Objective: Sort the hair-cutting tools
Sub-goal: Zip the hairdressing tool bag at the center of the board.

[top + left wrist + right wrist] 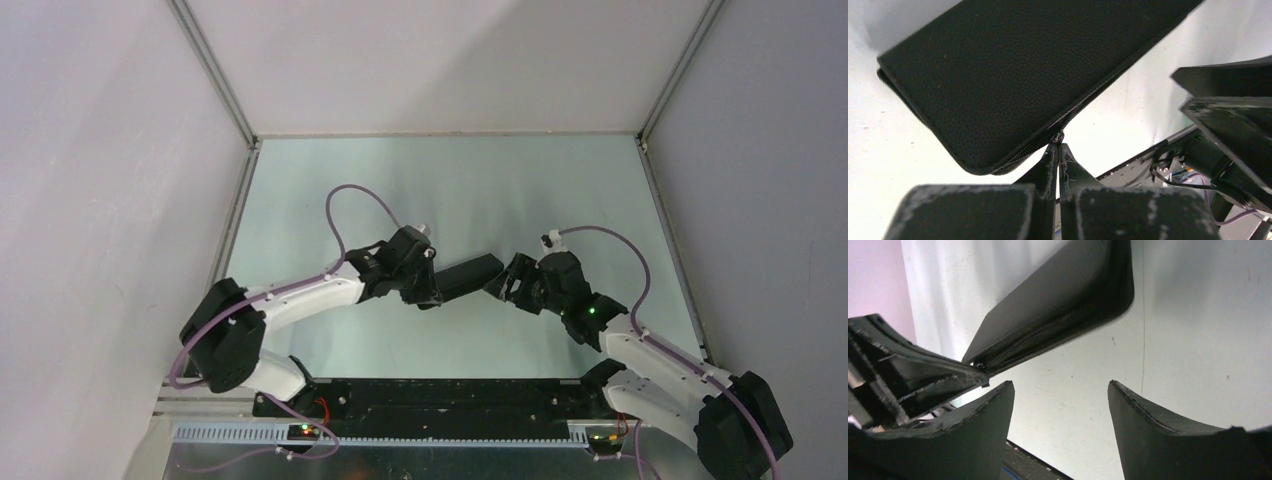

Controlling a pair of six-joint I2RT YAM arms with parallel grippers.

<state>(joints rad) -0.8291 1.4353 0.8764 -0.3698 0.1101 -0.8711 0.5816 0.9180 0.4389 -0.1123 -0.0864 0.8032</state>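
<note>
A black rectangular zip case [468, 277] sits between my two grippers at mid-table. My left gripper [430, 296] is shut on the case's zip pull [1058, 136] at the case's near corner; its fingertips [1052, 152] meet there. The case takes up the upper left and middle of the left wrist view [1013, 75]. My right gripper [503, 285] is open and empty, just right of the case's other end. In the right wrist view the case [1063, 305] lies beyond the open gripper [1060, 387], apart from it. No scissors or combs are in view.
The pale green table [450, 190] is walled by white panels at the back and sides. A black base rail [430, 395] runs along the near edge. The left gripper [923, 375] shows in the right wrist view, close to the right gripper's left finger.
</note>
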